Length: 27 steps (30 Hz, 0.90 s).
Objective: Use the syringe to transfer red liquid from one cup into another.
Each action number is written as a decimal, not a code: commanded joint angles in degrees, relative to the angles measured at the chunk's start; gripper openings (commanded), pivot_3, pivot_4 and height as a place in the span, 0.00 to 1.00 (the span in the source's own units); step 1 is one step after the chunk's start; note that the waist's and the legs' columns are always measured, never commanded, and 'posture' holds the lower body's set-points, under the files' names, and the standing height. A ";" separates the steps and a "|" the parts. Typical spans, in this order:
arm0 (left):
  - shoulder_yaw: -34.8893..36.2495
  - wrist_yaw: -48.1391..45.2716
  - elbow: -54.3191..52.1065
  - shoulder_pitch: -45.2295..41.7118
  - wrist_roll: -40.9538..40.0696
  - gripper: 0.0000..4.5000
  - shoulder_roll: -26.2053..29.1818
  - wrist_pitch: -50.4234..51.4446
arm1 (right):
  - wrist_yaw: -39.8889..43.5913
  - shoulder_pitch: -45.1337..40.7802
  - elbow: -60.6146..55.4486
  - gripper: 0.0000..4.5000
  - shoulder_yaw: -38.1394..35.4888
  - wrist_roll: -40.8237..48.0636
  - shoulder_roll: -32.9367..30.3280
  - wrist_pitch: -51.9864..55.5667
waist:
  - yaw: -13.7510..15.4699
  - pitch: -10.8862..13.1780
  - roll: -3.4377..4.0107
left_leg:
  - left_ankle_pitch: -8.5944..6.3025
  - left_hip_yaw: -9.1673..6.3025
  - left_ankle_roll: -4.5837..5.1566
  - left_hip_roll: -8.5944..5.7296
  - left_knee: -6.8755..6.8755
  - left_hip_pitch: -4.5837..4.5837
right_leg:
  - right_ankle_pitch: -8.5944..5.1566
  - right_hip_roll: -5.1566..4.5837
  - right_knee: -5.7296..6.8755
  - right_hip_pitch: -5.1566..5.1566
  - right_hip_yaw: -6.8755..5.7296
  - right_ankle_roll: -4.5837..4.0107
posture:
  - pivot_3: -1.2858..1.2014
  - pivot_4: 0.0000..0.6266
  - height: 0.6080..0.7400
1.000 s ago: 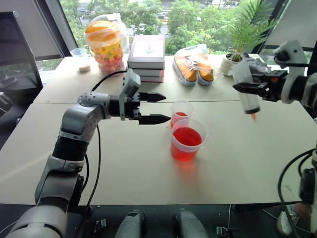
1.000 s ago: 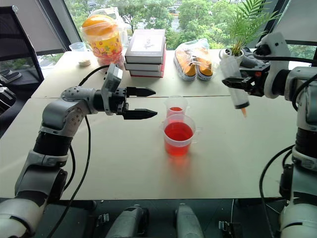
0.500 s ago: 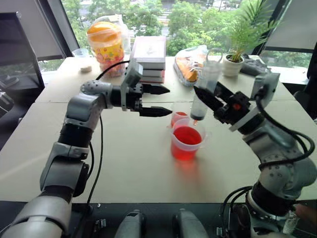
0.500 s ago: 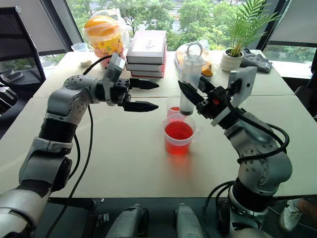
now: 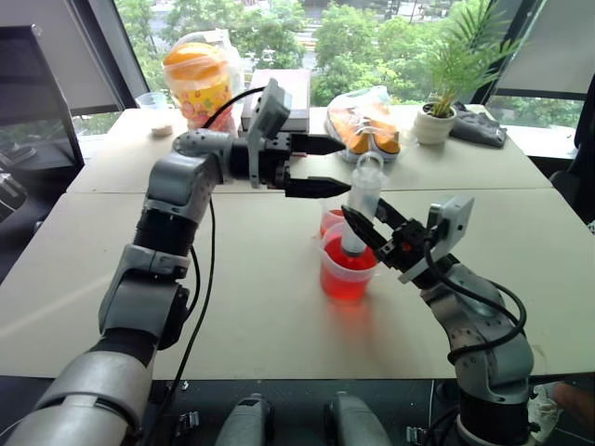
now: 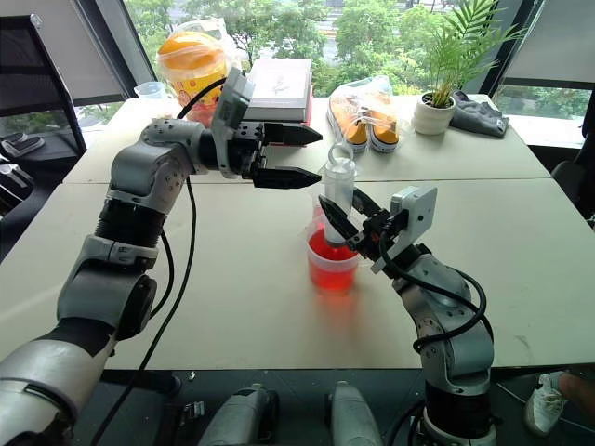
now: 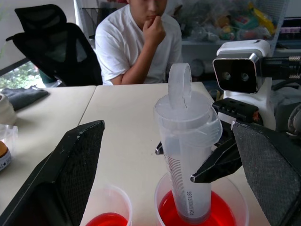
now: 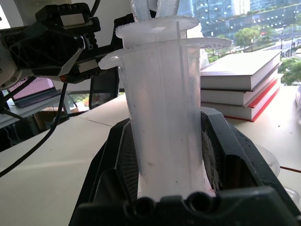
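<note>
On the counter (image 5: 232,307), the left arm reaches level across, its hand (image 5: 325,165) released, fingers spread wide just above the syringe's plunger. The right arm angles up from below; its hand (image 5: 367,228) is clenched on the syringe (image 5: 361,209), upright with its tip in the larger cup (image 5: 344,274) of red liquid (image 7: 216,217). The smaller cup (image 7: 109,217) sits just beside.

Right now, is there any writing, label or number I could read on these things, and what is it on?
"FOR SINGLE USE": printed lengthwise on the large clear plastic syringe barrel, low down by the red liquid.
Fine scale marks along that barrel: numbers too small to read.
Yellow printed label on the orange-lidded snack jar: too blurred to read.
Cover of the top white book in the stack: unreadable.
</note>
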 commanded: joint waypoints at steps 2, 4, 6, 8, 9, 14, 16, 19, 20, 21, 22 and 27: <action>0.85 0.55 1.38 -2.98 0.32 1.00 -1.66 -1.67 | -0.39 0.67 -1.22 0.33 1.60 0.15 -1.35 -2.47 | 0.03 0.00 0.00 | 0.00 0.00 0.00 0.00 0.00 0.00 | 0.00 0.00 0.00 0.00 0.00 0.00 | 0.52 0.24 1.00; 0.71 0.13 1.85 -3.34 0.26 1.00 -2.42 -1.65 | -0.63 0.82 -1.13 0.33 2.12 0.18 -1.87 -2.76 | 0.02 0.00 0.00 | 0.00 0.00 0.00 0.00 0.00 0.00 | 0.00 0.00 -0.01 0.00 0.00 0.00 | 0.52 0.24 1.00; 0.50 -0.40 1.89 -3.38 0.20 1.00 -2.98 -1.28 | -0.93 0.92 -1.04 0.33 2.46 0.27 -2.34 -3.08 | -0.06 0.01 -0.01 | 0.00 0.00 0.00 0.00 0.00 0.00 | 0.00 0.01 0.00 0.00 0.00 0.00 | 0.52 0.24 1.00; 0.15 -0.99 1.87 -3.21 0.41 1.00 -3.38 -1.07 | -1.24 0.98 -0.97 0.33 2.64 0.40 -2.69 -3.32 | -0.12 0.00 -0.01 | 0.00 0.00 0.00 0.00 0.00 0.01 | 0.00 0.01 0.00 0.00 0.00 0.00 | 0.52 0.24 1.00; -0.02 -1.34 1.89 -3.05 0.50 0.94 -3.53 -1.01 | -1.34 1.01 -0.94 0.33 2.73 0.39 -2.89 -3.40 | -0.12 0.00 -0.01 | 0.00 0.00 0.00 0.00 -0.01 0.02 | 0.00 0.02 0.00 0.00 0.00 0.00 | 0.52 0.24 1.00; -0.34 -2.69 1.55 -2.46 0.47 0.48 -3.76 -0.09 | -1.40 1.06 -0.76 0.33 3.15 0.34 -4.23 -3.61 | 0.00 0.00 -0.01 | 0.00 0.00 0.00 0.00 0.00 0.02 | 0.00 0.02 0.00 0.01 0.00 0.00 | 0.52 0.24 1.00; -0.27 -2.78 1.42 -2.44 0.41 0.28 -3.78 0.11 | -1.56 1.10 -0.76 0.33 3.22 0.55 -4.49 -3.70 | 0.01 0.00 -0.01 | 0.00 0.00 0.00 0.00 0.00 0.02 | 0.00 0.02 0.00 0.02 0.00 0.00 | 0.52 0.24 1.00; -0.19 -3.06 1.14 -2.35 0.32 0.01 -3.81 0.44 | -1.69 1.07 -0.68 0.33 3.30 0.72 -4.76 -3.67 | 0.01 0.00 -0.01 | 0.00 -0.01 0.00 0.00 0.00 0.02 | 0.00 0.02 0.00 0.02 0.00 0.00 | 0.52 0.24 1.00; -0.17 -3.17 1.11 -2.34 0.32 0.01 -3.83 0.56 | -1.71 1.02 -0.61 0.33 3.35 0.76 -4.84 -3.65 | 0.00 0.00 -0.01 | 0.00 0.00 0.00 0.00 0.00 0.02 | 0.00 0.02 0.00 0.02 0.00 0.00 | 0.52 0.24 1.00; -0.15 -3.19 0.91 -2.31 0.31 0.01 -3.85 0.73 | -1.73 1.04 -0.65 0.33 3.36 0.92 -4.94 -3.55 | -0.03 0.00 -0.01 | 0.00 0.00 0.00 0.00 0.00 0.02 | 0.00 0.02 0.00 0.02 0.00 0.00 | 0.52 0.24 1.00; -0.07 -3.22 0.74 -2.30 0.28 0.01 -3.88 0.70 | -1.70 1.06 -0.64 0.33 3.39 1.11 -5.05 -3.40 | -0.04 0.00 -0.01 | 0.00 0.00 0.00 0.00 0.00 0.02 | 0.00 0.02 0.00 0.02 0.00 0.00 | 0.52 0.24 1.00; 1.64 -1.49 2.19 -4.60 0.19 0.01 -4.32 -0.49 | -0.92 1.53 0.83 0.33 4.18 2.01 -5.23 -2.75 | 0.00 0.01 -0.01 | 0.00 0.00 0.00 0.00 0.00 0.03 | 0.00 0.02 0.00 0.02 0.01 0.00 | 0.52 0.24 1.00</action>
